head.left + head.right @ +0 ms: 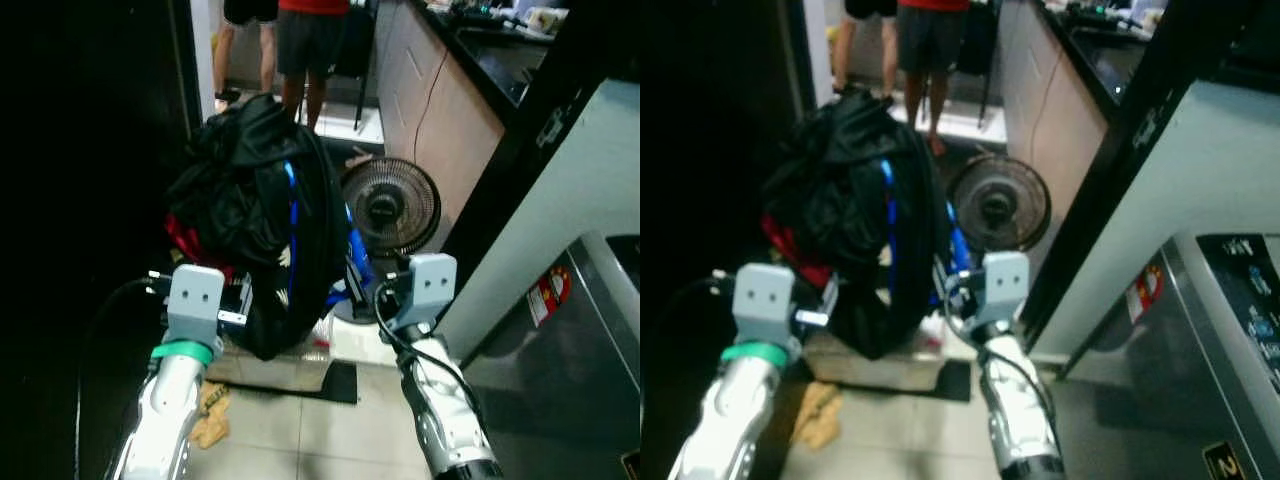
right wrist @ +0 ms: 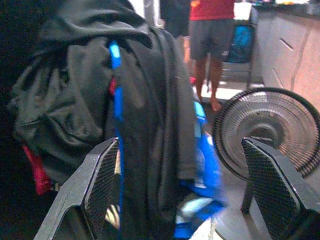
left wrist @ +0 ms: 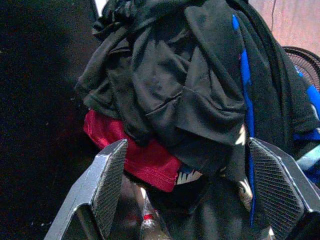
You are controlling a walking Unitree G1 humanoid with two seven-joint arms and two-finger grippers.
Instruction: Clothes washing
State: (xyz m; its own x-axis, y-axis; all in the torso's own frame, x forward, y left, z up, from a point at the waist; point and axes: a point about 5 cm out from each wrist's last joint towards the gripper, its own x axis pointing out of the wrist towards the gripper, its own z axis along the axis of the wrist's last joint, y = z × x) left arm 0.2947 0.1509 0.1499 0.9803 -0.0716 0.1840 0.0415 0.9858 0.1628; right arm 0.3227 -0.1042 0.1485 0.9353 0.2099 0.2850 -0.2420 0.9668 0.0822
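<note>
Clothes (image 1: 255,200) are sitting in one dark heap; two grippers, left (image 3: 187,187) and right (image 2: 182,187), are gaping wide beside one fan (image 1: 390,208).

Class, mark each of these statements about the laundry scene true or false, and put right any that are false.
1. Both grippers have their fingers spread open. True: the left gripper and right gripper each show two fingers wide apart.
2. The clothes pile is mostly white. False: it is mostly black, with a blue stripe and a red garment low down.
3. A floor fan stands beside the pile, on the robot's right. True.
4. The left gripper is clamped on the red garment. False: its fingers are open, with the pile ahead of them.
5. People stand beyond the pile. True: legs and shorts show there.
</note>
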